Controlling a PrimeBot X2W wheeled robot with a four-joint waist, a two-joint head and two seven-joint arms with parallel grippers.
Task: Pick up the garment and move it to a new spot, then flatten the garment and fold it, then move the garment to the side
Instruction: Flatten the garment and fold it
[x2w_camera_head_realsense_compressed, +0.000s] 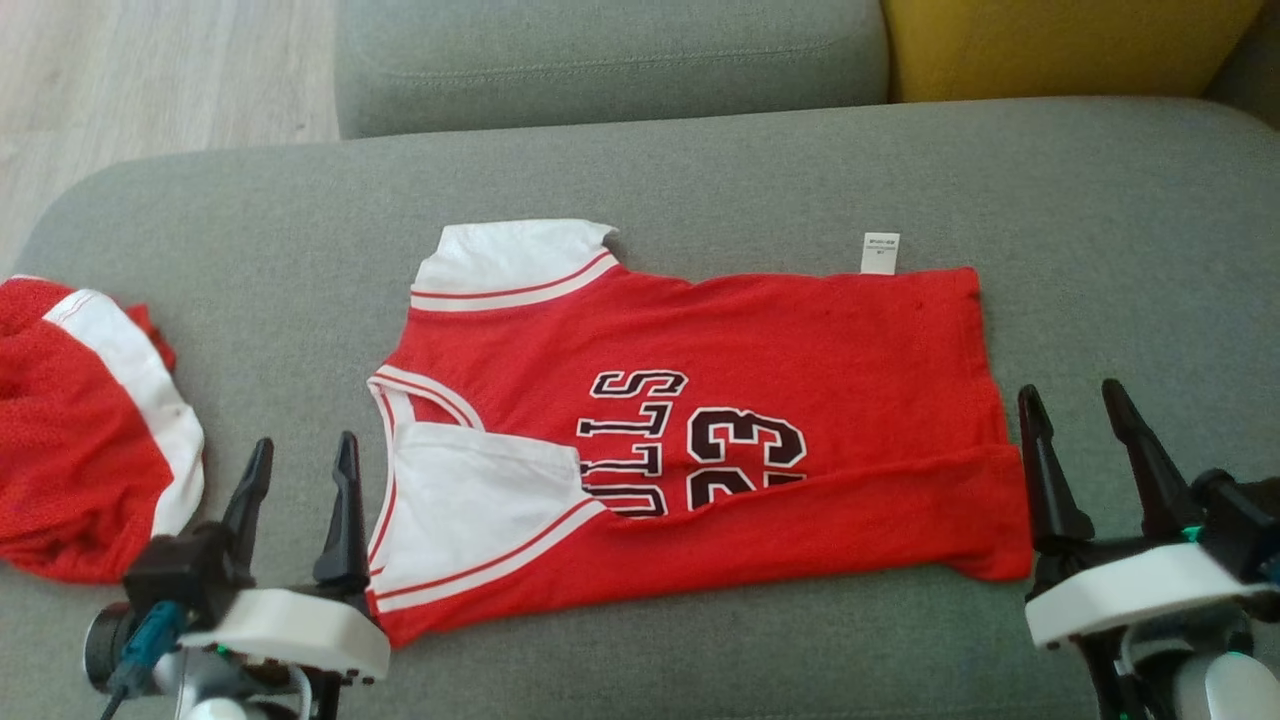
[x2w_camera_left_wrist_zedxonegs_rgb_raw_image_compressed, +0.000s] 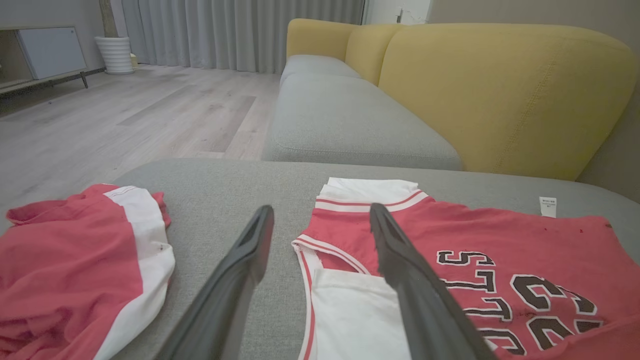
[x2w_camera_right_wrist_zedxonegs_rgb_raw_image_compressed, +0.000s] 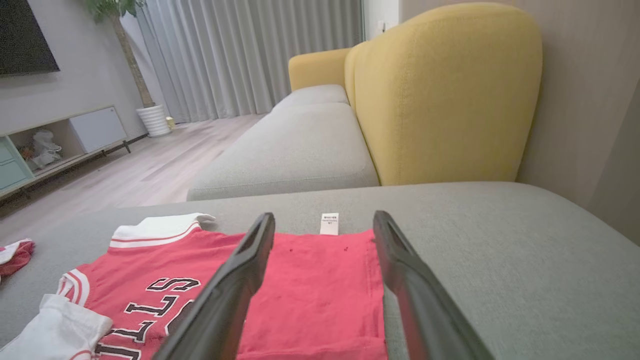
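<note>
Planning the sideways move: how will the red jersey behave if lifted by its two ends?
Probably floppy: the red jersey lies thin and flat on the grey cushion, so its middle would likely sag. The folded-over near strip may fall open once lifted. It looks light; pushing would likely bunch it.

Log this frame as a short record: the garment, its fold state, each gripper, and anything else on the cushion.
surface: grey sofa cushion
garment: red jersey, spread out, neck end to the robot's left
fold state: near long edge folded over the print, hiding part of it
left gripper: open, empty, at the neck end
right gripper: open, empty, at the hem end
other item: second red-and-white garment, bunched, left of the jersey, apart from it
detail: white tag at the far edge
</note>
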